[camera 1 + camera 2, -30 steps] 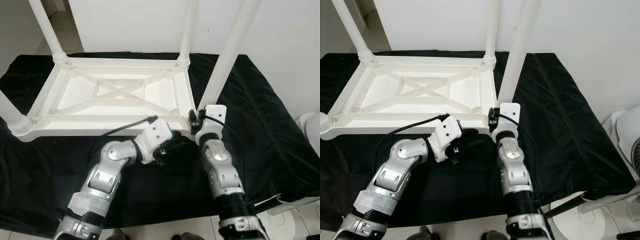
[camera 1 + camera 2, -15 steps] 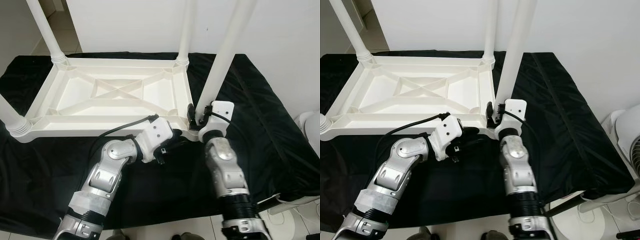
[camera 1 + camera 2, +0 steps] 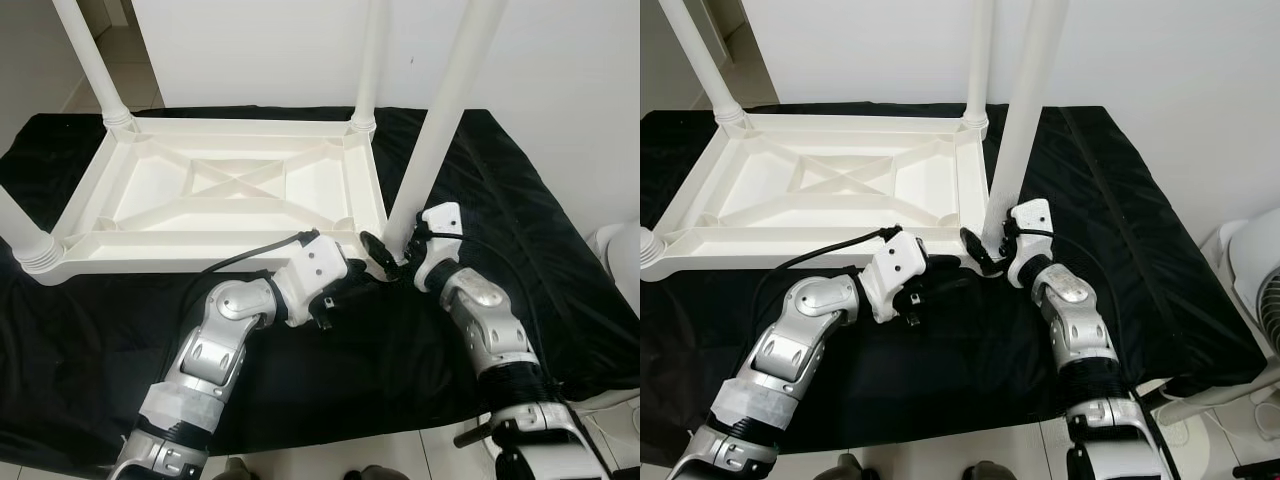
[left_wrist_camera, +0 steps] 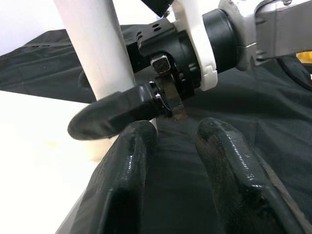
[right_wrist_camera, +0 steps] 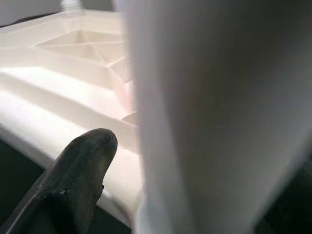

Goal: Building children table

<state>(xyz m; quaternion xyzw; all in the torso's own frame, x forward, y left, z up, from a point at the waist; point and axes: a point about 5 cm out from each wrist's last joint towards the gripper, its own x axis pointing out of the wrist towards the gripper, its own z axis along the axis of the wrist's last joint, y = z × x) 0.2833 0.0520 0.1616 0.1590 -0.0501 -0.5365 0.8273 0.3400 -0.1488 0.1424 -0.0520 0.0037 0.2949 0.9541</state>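
1. Low on the near-corner leg [image 3: 440, 130], the right gripper [image 3: 385, 250] has its fingers open around the base, where the leg meets the upturned table [image 3: 225, 190].
2. Just left of it, the left gripper [image 4: 170, 161] hangs empty, fingers slightly parted, tips near the same corner.
3. Table lies upside down on black cloth [image 3: 520, 220], ahead of both grippers.
4. Likely light, rigid, smooth plastic; hold legs low near the socket to limit wobble.
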